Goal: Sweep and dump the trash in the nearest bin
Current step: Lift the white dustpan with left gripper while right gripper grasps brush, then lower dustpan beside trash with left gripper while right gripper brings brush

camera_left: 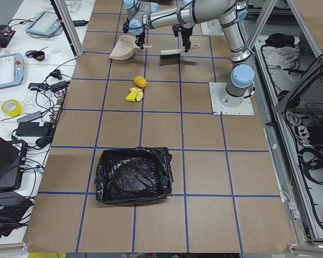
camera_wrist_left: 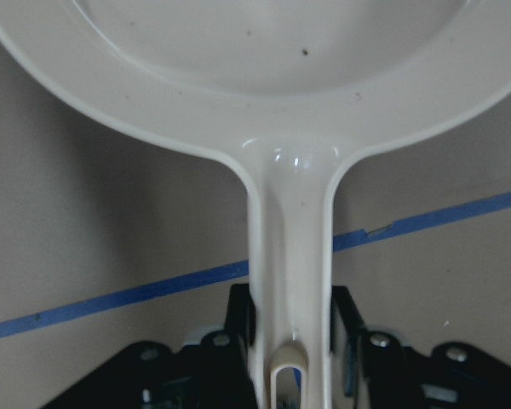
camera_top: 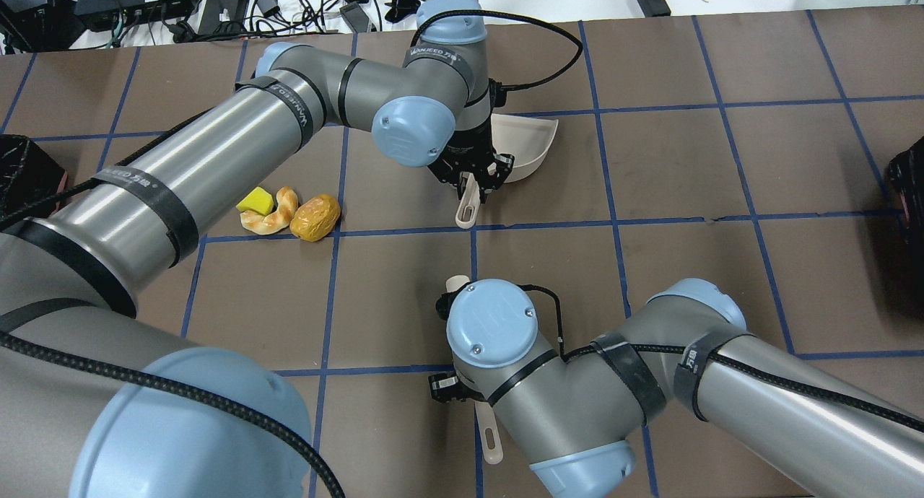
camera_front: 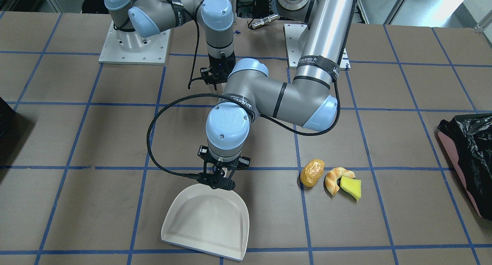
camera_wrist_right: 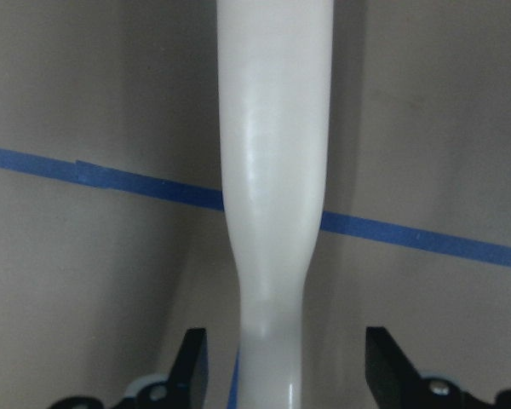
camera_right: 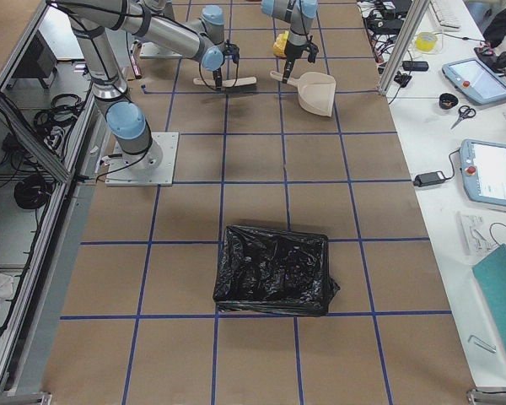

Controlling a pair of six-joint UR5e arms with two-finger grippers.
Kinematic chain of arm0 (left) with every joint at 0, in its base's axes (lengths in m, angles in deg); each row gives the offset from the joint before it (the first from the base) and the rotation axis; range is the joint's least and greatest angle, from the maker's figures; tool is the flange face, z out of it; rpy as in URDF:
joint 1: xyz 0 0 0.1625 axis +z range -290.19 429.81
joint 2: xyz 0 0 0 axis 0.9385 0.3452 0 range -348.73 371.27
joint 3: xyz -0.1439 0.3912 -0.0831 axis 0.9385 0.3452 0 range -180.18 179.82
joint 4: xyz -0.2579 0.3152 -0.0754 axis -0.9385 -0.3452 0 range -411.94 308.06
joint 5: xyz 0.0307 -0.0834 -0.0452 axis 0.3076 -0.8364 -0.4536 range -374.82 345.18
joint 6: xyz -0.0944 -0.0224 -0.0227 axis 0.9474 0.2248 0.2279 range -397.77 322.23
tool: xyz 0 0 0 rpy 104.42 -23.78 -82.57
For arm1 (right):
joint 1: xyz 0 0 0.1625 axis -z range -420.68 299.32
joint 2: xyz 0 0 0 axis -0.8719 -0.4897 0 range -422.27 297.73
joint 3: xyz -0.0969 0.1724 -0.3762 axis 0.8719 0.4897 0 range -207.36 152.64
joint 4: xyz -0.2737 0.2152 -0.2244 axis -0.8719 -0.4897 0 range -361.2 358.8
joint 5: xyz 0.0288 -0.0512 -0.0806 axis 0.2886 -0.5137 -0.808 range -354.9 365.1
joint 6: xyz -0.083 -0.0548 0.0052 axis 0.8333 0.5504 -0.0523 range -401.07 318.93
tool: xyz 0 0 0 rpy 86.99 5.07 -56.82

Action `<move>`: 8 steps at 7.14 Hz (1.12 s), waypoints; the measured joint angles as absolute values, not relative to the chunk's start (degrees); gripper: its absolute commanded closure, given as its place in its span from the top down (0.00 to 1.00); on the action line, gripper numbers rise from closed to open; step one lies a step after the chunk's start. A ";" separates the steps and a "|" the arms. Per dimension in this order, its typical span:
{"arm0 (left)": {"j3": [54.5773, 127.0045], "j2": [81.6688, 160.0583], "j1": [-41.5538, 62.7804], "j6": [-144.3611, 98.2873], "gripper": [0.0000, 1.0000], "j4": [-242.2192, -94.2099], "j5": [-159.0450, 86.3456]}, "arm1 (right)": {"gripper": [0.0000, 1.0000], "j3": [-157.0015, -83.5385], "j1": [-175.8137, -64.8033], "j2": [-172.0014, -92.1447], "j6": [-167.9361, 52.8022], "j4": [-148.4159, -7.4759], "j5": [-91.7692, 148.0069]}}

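Note:
The trash lies together on the table: an amber lump (camera_front: pixel 312 173) (camera_top: pixel 315 216), a croissant-like piece (camera_front: pixel 333 178) and a yellow-green sponge wedge (camera_front: pixel 351 187). My left gripper (camera_front: pixel 219 180) (camera_wrist_left: pixel 289 315) is shut on the handle of a white dustpan (camera_front: pixel 207 219) (camera_top: pixel 523 141), about one grid square from the trash. My right gripper (camera_front: pixel 212 78) (camera_wrist_right: pixel 285 358) is open, its fingers either side of a white brush handle (camera_wrist_right: pixel 272 170) (camera_top: pixel 491 440) without touching it. A pink-sided bin with a black bag (camera_front: pixel 467 153) (camera_left: pixel 132 174) stands at the table end on my left.
A second black-lined bin (camera_right: pixel 274 270) (camera_top: pixel 909 188) stands at the table end on my right. Blue tape lines grid the brown table (camera_front: pixel 96 142). Cables and devices lie beyond the far edge (camera_top: pixel 216 7). The two arm bases (camera_front: pixel 134 46) stand at the robot's side.

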State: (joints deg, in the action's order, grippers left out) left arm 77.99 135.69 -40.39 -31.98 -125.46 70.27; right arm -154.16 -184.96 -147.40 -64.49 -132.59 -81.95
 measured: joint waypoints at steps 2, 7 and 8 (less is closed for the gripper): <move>74.54 134.35 -38.95 -34.62 0.00 -125.76 70.90 | 0.25 -154.34 -185.44 -147.61 -65.17 -132.54 -82.14; 69.05 128.85 -19.10 -67.82 0.00 -135.82 73.98 | 0.00 -153.09 -185.70 -147.20 -65.12 -131.29 -83.31; 69.50 127.74 -15.52 -75.79 0.00 -137.91 75.43 | 0.00 -151.62 -185.67 -147.17 -65.34 -129.08 -84.08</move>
State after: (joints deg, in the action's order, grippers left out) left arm 69.50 127.74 -15.52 -75.79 -137.91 75.43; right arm -151.62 -185.67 -147.17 -65.34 -129.08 -84.08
